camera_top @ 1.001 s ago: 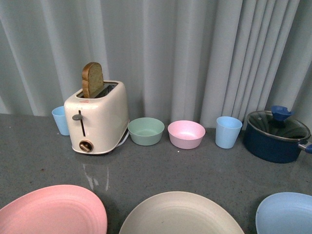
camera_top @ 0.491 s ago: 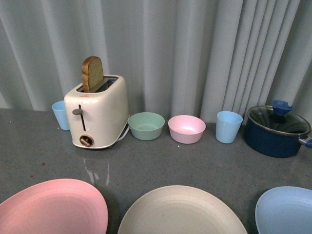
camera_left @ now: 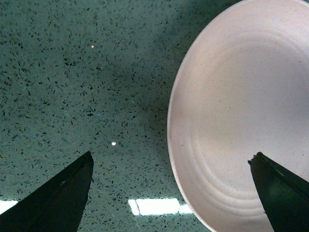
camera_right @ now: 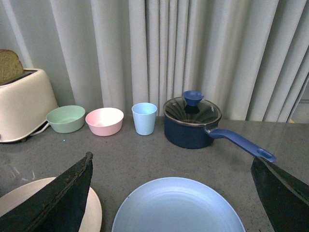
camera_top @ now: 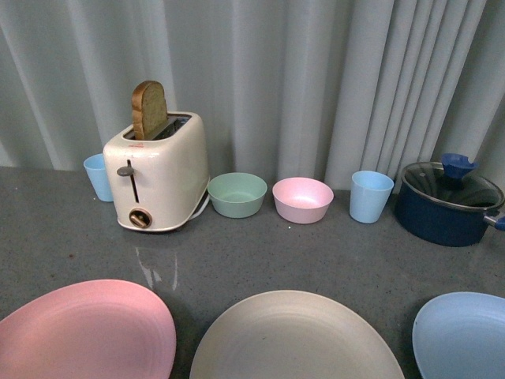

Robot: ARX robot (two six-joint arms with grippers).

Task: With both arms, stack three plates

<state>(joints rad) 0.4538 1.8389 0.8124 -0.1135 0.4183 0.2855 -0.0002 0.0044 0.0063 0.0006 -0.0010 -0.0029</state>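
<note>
- Three plates lie flat in a row along the near edge of the grey counter (camera_top: 260, 253) in the front view: pink plate (camera_top: 83, 332) on the left, beige plate (camera_top: 296, 335) in the middle, light blue plate (camera_top: 465, 335) on the right, all apart and none stacked. Neither arm shows. This layout probably gives each arm one outer plate, with the beige as base. The toaster (camera_top: 158, 170), two bowls, cups and lidded pot (camera_top: 446, 204) stand well behind.
- Left wrist view: the left gripper (camera_left: 172, 155) is spread wide above the pink plate's rim, one finger over bare counter and one over the plate, seemingly lined up for an edge pinch. It holds nothing.
- Right wrist view: the right gripper (camera_right: 172, 157) is also spread wide and empty, with the light blue plate centred between its fingers and the beige plate's edge beside it.
</note>
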